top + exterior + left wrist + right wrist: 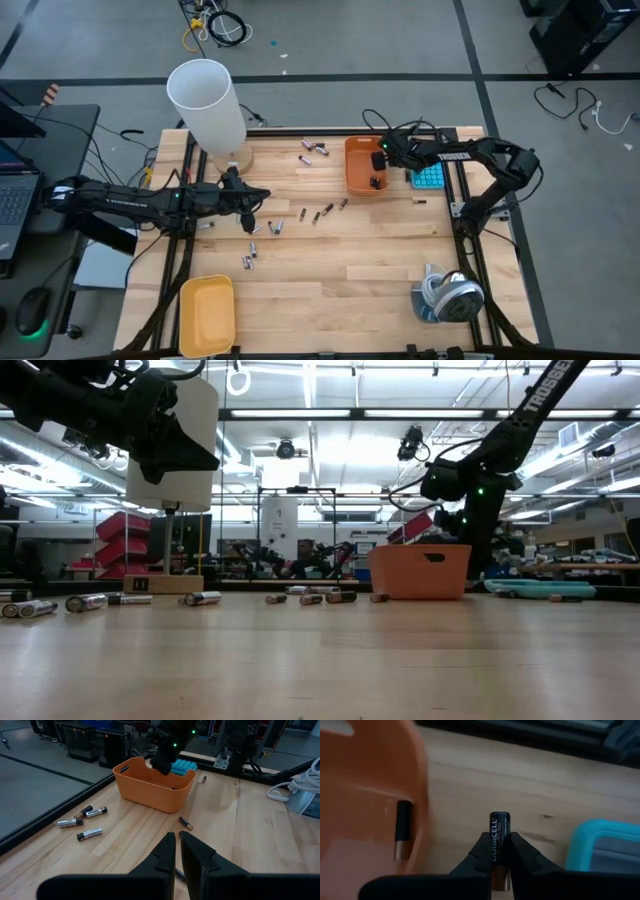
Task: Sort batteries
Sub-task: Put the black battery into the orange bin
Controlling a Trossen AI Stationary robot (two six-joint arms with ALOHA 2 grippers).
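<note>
Black battery (500, 835) pinched in right fingers (481, 851)

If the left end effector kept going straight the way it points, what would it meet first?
Probably the loose battery lying on the wood just ahead of the left end effector; beyond it stands the orange bin. Depth is uncertain.

Batteries (278, 226) lie scattered on the table (380, 260) between the arms; more batteries lie in the bin (364, 165) (far side). The calculator (428, 178) sits just right of that bin; another bin (207, 315) sits at the near left corner.
</note>
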